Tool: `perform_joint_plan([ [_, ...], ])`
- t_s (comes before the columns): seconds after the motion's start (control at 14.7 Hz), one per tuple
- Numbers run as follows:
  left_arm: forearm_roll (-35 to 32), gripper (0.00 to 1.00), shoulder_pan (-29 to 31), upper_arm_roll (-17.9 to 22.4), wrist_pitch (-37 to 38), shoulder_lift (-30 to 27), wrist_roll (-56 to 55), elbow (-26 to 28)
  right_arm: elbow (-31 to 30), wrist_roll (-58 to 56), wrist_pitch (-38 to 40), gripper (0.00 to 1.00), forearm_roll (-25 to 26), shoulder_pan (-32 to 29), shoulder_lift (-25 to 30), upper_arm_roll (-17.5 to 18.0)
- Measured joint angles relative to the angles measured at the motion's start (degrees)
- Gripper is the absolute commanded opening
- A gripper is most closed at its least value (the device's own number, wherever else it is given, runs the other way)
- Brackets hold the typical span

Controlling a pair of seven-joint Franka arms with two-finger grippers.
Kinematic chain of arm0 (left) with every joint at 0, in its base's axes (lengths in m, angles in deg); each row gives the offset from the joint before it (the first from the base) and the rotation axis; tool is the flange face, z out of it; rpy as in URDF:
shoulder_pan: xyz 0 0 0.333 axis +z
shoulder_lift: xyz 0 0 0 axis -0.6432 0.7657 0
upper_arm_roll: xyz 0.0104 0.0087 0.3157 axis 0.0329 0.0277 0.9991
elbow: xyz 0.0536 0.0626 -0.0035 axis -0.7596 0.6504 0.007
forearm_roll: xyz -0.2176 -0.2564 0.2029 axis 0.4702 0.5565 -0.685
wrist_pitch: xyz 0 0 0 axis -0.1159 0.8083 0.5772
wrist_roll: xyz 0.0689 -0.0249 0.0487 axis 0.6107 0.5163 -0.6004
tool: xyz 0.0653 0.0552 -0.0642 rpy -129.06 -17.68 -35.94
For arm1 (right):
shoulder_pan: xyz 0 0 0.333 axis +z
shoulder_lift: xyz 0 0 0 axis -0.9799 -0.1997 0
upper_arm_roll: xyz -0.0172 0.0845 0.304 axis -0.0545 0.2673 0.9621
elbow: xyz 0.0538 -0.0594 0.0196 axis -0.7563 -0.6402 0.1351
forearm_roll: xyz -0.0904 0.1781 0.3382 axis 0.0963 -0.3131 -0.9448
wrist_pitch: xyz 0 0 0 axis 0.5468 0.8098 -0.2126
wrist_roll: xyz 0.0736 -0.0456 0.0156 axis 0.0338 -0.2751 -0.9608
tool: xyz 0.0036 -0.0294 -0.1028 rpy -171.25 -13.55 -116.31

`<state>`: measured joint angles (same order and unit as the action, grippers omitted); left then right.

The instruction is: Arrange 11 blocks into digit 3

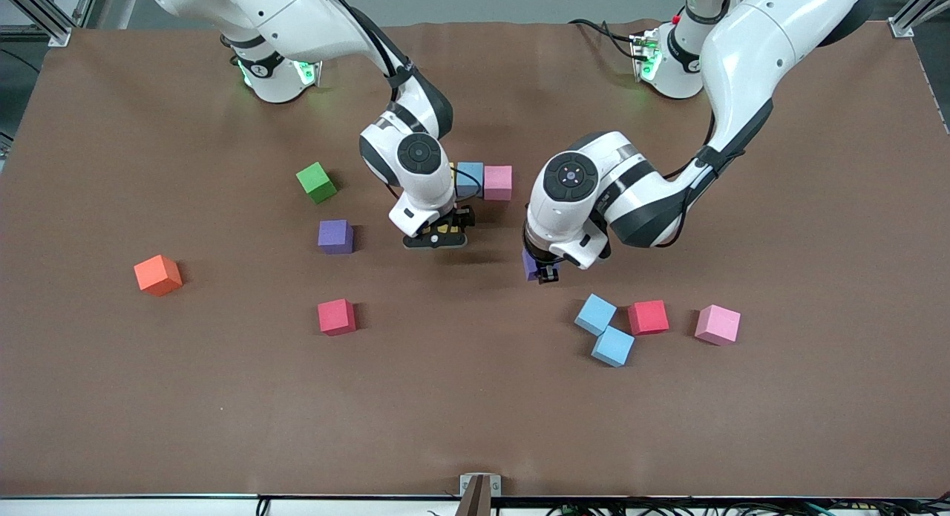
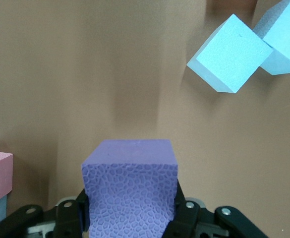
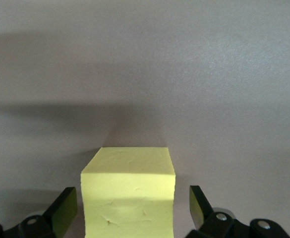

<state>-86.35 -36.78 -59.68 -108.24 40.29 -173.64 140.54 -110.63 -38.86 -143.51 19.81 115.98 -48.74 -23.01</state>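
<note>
front view: right end effector (image 1: 436, 232) low over the tabletop (image 1: 475, 427) beside the light blue cube (image 1: 469, 179) and pink cube (image 1: 497, 183); left end effector (image 1: 545, 269) aloft.

left wrist view: fingers (image 2: 182, 210) clamped on opposite faces of a purple cube (image 2: 130, 191). textured foam, likely light, soft, grippy.

right wrist view: fingers (image 3: 198, 203) spread clear of a yellow cube (image 3: 129, 193) resting on the tabletop.

Left gripper (image 1: 547, 272) clamped (fingers pressed inward), right gripper (image 1: 438, 234) spread wide, only the right lowered
</note>
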Motion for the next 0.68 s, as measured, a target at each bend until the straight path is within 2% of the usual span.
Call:
perform_joint_plan([
  [0.68, 0.0, 0.61, -1.1, 0.2, -2.3, 1.3, 0.2, 2.9, 0.0, -0.2, 0.6, 1.00, 0.4, 0.0, 0.0, -0.1],
])
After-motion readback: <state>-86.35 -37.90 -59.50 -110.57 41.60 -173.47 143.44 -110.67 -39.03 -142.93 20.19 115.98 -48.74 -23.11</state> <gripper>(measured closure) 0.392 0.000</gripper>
